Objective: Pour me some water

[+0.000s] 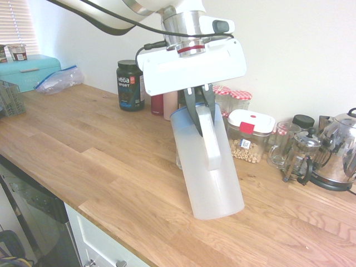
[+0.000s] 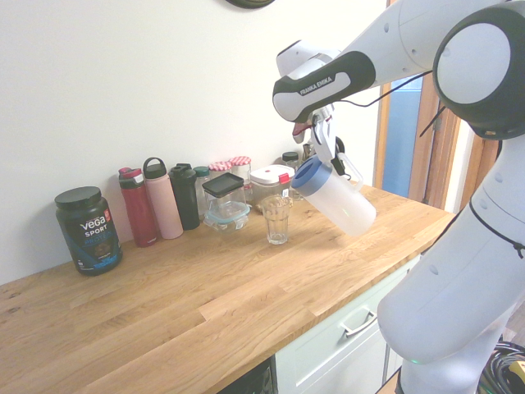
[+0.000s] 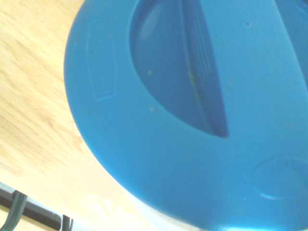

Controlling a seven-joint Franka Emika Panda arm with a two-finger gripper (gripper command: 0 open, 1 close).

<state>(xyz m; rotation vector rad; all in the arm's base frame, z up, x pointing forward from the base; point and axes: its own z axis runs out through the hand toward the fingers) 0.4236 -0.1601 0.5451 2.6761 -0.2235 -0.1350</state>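
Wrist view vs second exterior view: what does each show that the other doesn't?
Only wrist: the recessed grip and molded markings on top of the blue lid, seen close up.

Only second exterior: the drinking glass, the black Vega tub, the red bottle, the pink bottle, and the tilted pitcher's frosted body with its handle at the gripper.

Both: the blue lid and the wooden counter.
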